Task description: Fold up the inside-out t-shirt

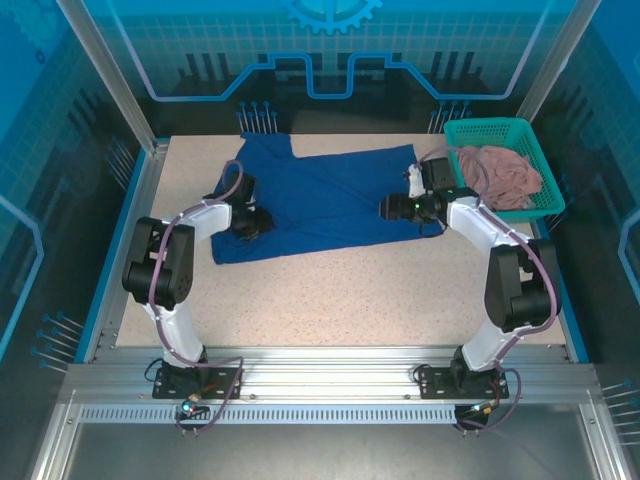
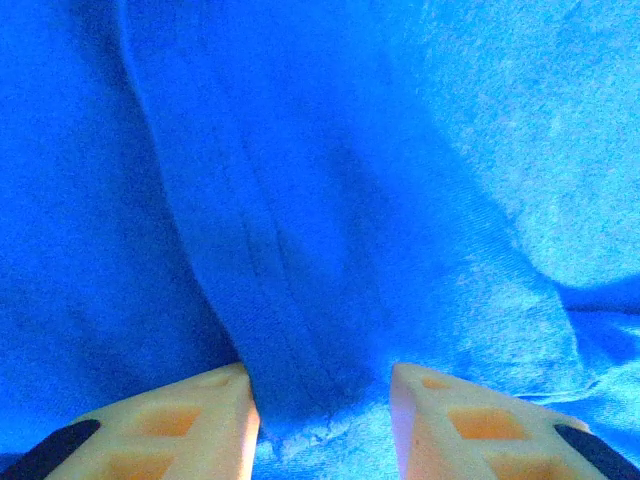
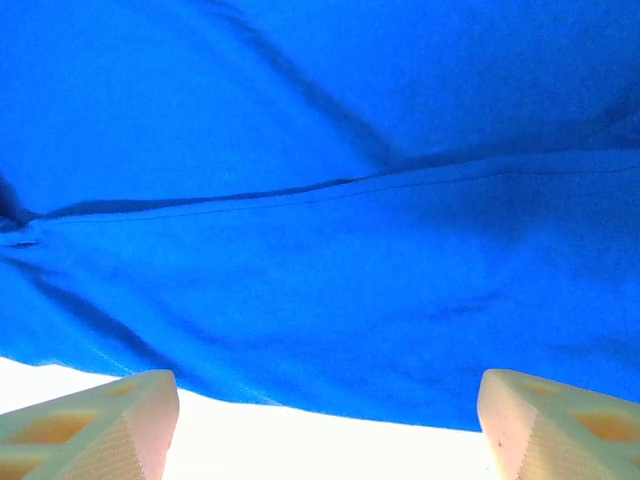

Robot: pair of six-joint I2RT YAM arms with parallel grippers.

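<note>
The blue t-shirt (image 1: 330, 195) lies spread out on the table (image 1: 350, 300), stretched between the two sets of fingers, with one arm working at each end of it. The left arm (image 1: 165, 260) reaches in over the shirt's near left corner, and the right arm (image 1: 510, 270) bends in over its right edge.

From the left wrist, the left fingers (image 2: 190, 415) are part way apart and down on the cloth. A raised ridge of the t-shirt (image 2: 400, 150) runs away from them and sits right in the gap, against the inner face of the left-hand finger. I cannot tell whether they are squeezing that ridge or only straddling it. Beyond their tips there is rumpled blue fabric, creased and shadowed.

The right fingers (image 3: 110, 420) are spread wide with nothing between them but pale bare table. The edge of the t-shirt (image 3: 320, 150) lies just ahead of their tips, running across from one finger to the other, and a stitched seam crosses the cloth a little further out.

Beyond the right fingers and off to their right, at the table's far corner, stands a teal basket (image 1: 485, 123) with a pink cloth (image 1: 505, 175) heaped inside it, apart from the shirt.
</note>
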